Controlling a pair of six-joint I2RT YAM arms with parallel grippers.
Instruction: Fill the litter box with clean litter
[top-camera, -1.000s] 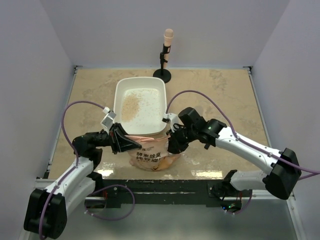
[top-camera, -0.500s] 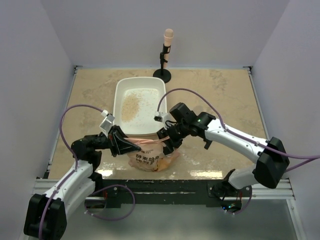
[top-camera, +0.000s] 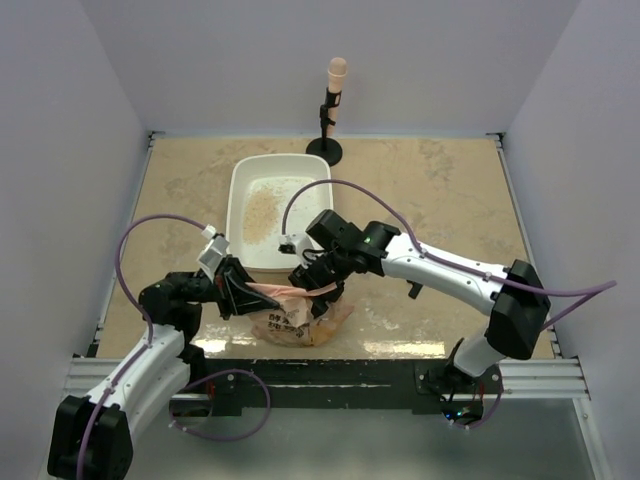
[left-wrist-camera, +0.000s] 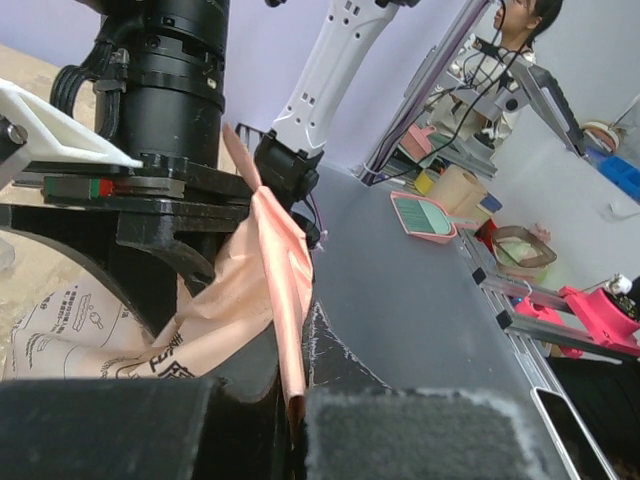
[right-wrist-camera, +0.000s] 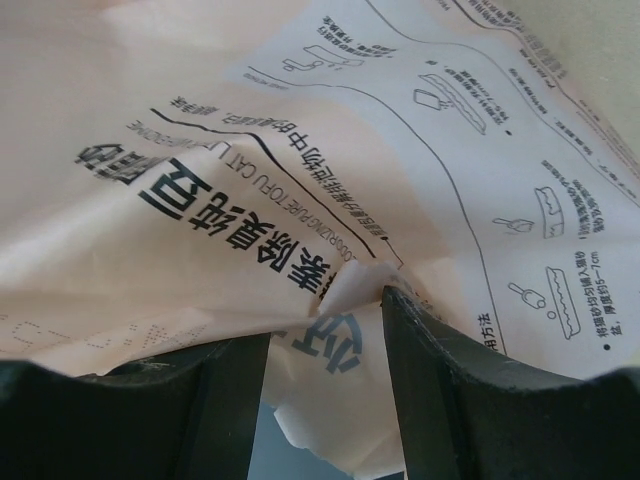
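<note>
Top external view, nearest the arm bases: a crinkly orange-pink bag (top-camera: 305, 322) with black print lies on the bench (top-camera: 440, 190), its upper edge pulled into a taut strip between the two arms. The left end effector (top-camera: 243, 291) is clamped on the left end of that strip; its wrist camera shows the pink film pinched flat between the fingers (left-wrist-camera: 420, 440) and running up and away from them. The right end effector (top-camera: 308, 281) hangs over the bag's top just right of it, jaws apart. Its own camera shows the fingers (right-wrist-camera: 450, 400) spread close over the printed face, with a small crumpled fold in the gap between them; whether they touch the film cannot be told.

Just beyond the bag sits the litter box (top-camera: 236, 200), its near rim close to both end effectors. The clean litter (top-camera: 262, 212) forms a thin patch left of the tray's centre, with scattered granules around it. At the far edge stands a black stand (top-camera: 333, 105) with a peach-coloured tip.
</note>
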